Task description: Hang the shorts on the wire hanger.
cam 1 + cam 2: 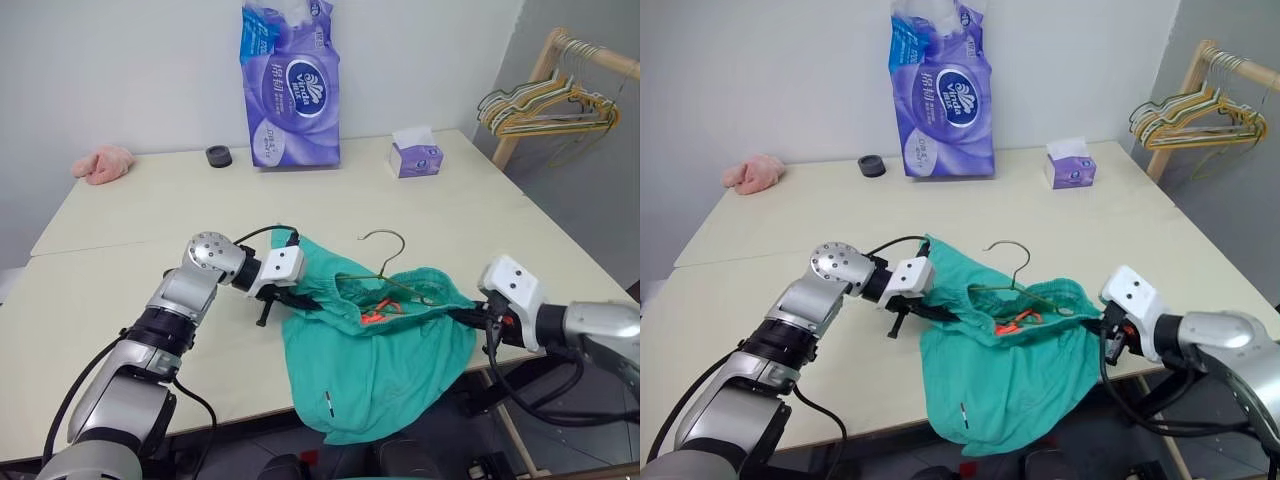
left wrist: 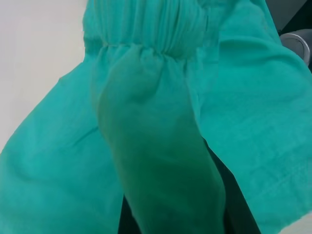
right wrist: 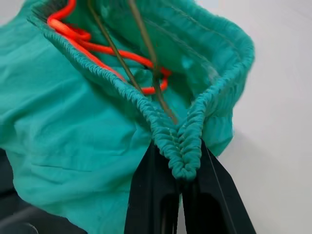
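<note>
The teal-green shorts [image 1: 375, 365] are stretched between my two grippers at the table's front edge, and their legs droop over the edge. My left gripper [image 1: 303, 299] is shut on the left end of the waistband. In the left wrist view the fabric [image 2: 161, 156] drapes over its fingers. The right gripper [image 3: 181, 170] is shut on the gathered right end of the waistband, seen pinched between its black fingers [image 3: 148, 195]. The wire hanger [image 1: 383, 262] sits inside the open waist, with its hook rising above the cloth. Its wires [image 3: 146, 53] run beside the orange drawstring [image 3: 97, 46].
At the back of the cream table [image 1: 130, 240] stand a tall purple tissue pack [image 1: 290, 85], a small purple tissue box [image 1: 416, 157] and a black round object [image 1: 218, 156]. A pink cloth [image 1: 103, 164] lies far left. A wooden rack with yellow and green hangers [image 1: 545, 105] stands at the right.
</note>
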`<action>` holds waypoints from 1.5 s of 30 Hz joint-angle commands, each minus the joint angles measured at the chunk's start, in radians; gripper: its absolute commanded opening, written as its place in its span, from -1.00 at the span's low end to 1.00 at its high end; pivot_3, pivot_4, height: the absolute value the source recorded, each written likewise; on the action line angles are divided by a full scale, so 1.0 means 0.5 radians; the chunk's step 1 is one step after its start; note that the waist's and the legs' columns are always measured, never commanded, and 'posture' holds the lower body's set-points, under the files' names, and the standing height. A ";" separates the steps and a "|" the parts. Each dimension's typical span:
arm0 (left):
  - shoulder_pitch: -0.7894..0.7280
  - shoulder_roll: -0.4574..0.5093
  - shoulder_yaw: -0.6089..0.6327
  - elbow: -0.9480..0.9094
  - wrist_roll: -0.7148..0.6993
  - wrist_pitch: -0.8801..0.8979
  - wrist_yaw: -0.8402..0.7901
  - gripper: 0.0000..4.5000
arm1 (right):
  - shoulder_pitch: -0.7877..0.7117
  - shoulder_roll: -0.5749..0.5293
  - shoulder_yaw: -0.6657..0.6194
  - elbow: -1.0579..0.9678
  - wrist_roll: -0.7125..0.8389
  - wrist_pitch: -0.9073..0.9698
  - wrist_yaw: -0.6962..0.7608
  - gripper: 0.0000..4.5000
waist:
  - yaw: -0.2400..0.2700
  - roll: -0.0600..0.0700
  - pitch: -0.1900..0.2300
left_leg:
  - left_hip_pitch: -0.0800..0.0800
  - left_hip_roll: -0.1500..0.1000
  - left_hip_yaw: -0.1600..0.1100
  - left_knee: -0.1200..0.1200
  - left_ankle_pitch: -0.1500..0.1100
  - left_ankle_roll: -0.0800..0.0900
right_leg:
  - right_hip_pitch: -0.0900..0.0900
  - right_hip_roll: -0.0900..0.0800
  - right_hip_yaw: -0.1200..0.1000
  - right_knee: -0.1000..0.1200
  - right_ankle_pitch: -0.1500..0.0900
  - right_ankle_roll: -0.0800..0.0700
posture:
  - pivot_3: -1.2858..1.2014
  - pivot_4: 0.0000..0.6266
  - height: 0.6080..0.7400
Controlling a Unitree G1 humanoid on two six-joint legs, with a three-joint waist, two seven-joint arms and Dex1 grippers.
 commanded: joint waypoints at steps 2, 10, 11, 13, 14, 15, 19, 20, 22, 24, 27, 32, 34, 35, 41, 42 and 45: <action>0.020 0.023 0.015 -0.109 0.016 0.013 0.033 -0.99 | -0.066 -0.203 0.081 0.167 -0.146 -0.208 0.196 -1.00 | 0.013 0.000 0.000 | -0.001 0.000 0.000 0.000 0.000 0.000 | 0.000 -0.001 -0.001 -0.001 0.000 0.000 | -0.12 -0.85 1.00; 0.029 -0.018 0.017 -0.114 0.074 -0.009 0.163 -0.99 | -0.371 -0.301 0.289 0.155 -0.181 -0.340 0.479 -1.00 | 0.003 0.002 0.002 | 0.001 0.000 0.001 0.000 0.000 0.000 | 0.000 -0.002 -0.001 0.000 0.000 0.000 | -0.12 -0.84 1.00; 0.030 -0.036 0.010 -0.124 0.077 0.000 0.181 -0.99 | -0.451 -0.245 0.353 0.140 -0.197 -0.318 0.456 -1.00 | 0.003 0.002 0.002 | 0.001 0.000 0.000 0.000 0.000 0.000 | 0.000 -0.002 -0.001 0.000 0.000 0.000 | -0.12 -0.84 1.00; 0.037 -0.066 -0.006 -0.142 0.085 0.010 0.208 -0.99 | -0.587 -0.138 0.471 0.133 -0.247 -0.282 0.403 -1.00 | 0.001 0.002 0.002 | 0.000 0.000 0.000 0.000 0.000 0.000 | -0.001 -0.003 -0.001 0.000 0.000 0.000 | -0.12 -0.84 1.00; 0.042 -0.073 -0.011 -0.153 0.088 0.015 0.214 -0.99 | -0.619 -0.115 0.504 0.129 -0.268 -0.272 0.400 -1.00 | 0.004 0.003 0.002 | 0.000 0.000 0.001 0.000 0.000 0.000 | -0.001 -0.003 0.000 0.000 0.000 0.000 | -0.13 -0.83 1.00; 0.045 -0.077 -0.013 -0.160 0.090 0.018 0.218 -0.99 | -0.636 -0.105 0.521 0.126 -0.283 -0.262 0.403 -1.00 | 0.005 0.003 0.002 | 0.000 0.000 0.000 0.001 0.000 0.000 | -0.001 -0.003 -0.001 0.000 0.000 0.000 | -0.13 -0.83 1.00; 0.053 -0.096 -0.021 -0.179 0.098 0.024 0.237 -0.99 | -0.684 -0.102 0.566 0.137 -0.357 -0.259 0.401 -0.88 | 0.012 0.004 0.003 | -0.003 -0.003 -0.002 0.001 0.000 0.000 | -0.002 -0.007 -0.004 0.000 0.005 -0.009 | -0.13 -0.83 1.00; 0.052 -0.099 -0.023 -0.176 0.099 0.020 0.243 -0.99 | -0.689 -0.118 0.573 0.140 -0.380 -0.270 0.411 -0.74 | 0.011 0.004 0.003 | -0.004 -0.003 -0.002 0.001 0.000 0.001 | -0.002 -0.008 -0.005 0.000 0.005 -0.009 | -0.13 -0.83 1.00; 0.049 -0.107 -0.022 -0.168 0.102 0.015 0.259 -0.99 | -0.679 -0.166 0.569 0.134 -0.422 -0.308 0.446 -0.48 | 0.011 0.005 0.004 | -0.004 -0.003 -0.002 0.001 0.000 0.001 | -0.002 -0.008 -0.005 0.000 0.006 -0.009 | -0.13 -0.84 1.00; 0.050 -0.117 -0.019 -0.166 0.104 0.010 0.274 -0.99 | -0.655 -0.207 0.548 0.119 -0.436 -0.329 0.473 -0.18 | 0.011 0.006 0.004 | -0.003 -0.003 -0.003 0.001 0.000 0.001 | -0.002 -0.009 -0.006 0.000 0.006 -0.009 | -0.13 -0.84 1.00; 0.058 -0.145 -0.011 -0.173 0.098 0.007 0.311 -0.99 | -0.570 -0.303 0.440 0.043 -0.373 -0.284 0.519 0.28 | 0.010 0.006 0.004 | -0.003 -0.003 -0.003 0.001 0.000 0.001 | -0.002 -0.009 -0.006 0.000 0.005 -0.008 | -0.13 -0.85 1.00; 0.075 -0.172 -0.013 -0.188 0.088 0.011 0.342 -0.99 | -0.379 -0.355 0.215 -0.042 -0.222 -0.082 0.492 0.58 | 0.010 0.005 0.004 | -0.003 -0.003 -0.003 0.001 0.000 0.001 | -0.002 -0.009 -0.007 0.000 0.005 -0.008 | -0.13 -0.85 1.00; 0.092 -0.177 -0.013 -0.206 0.080 0.014 0.338 -0.99 | -0.220 -0.349 0.119 -0.036 -0.231 -0.024 0.421 0.58 | 0.010 0.005 0.004 | -0.003 -0.003 -0.003 0.001 0.000 0.001 | -0.001 -0.009 -0.007 0.000 0.005 -0.008 | -0.13 -0.85 1.00; 0.098 -0.178 -0.014 -0.213 0.077 0.016 0.335 -0.99 | -0.148 -0.327 0.074 -0.021 -0.235 0.009 0.379 0.58 | 0.010 0.005 0.004 | -0.003 -0.003 -0.003 0.001 0.000 0.001 | -0.001 -0.008 -0.007 0.001 0.005 -0.007 | -0.13 -0.85 1.00; 0.111 -0.163 -0.030 -0.233 0.078 0.023 0.292 -0.99 | 0.086 -0.185 -0.051 0.046 -0.191 0.082 0.255 0.58 | 0.009 0.005 0.004 | -0.002 -0.003 -0.001 0.002 0.000 0.001 | -0.001 -0.007 -0.004 0.001 0.003 -0.005 | -0.13 -0.85 1.00; 0.111 -0.160 -0.032 -0.231 0.081 0.021 0.287 -0.99 | 0.103 -0.148 -0.052 0.057 -0.187 0.086 0.229 0.58 | 0.009 0.004 0.003 | -0.002 -0.003 -0.001 0.002 0.000 0.001 | 0.000 -0.007 -0.005 0.001 0.003 -0.005 | -0.13 -0.85 1.00; 0.108 -0.159 -0.035 -0.227 0.084 0.014 0.284 -0.99 | 0.088 -0.100 0.002 0.071 -0.211 0.055 0.185 0.58 | 0.008 0.006 0.004 | -0.002 -0.004 0.000 0.002 0.000 0.001 | 0.000 -0.007 -0.003 0.001 0.003 -0.004 | -0.14 -0.85 1.00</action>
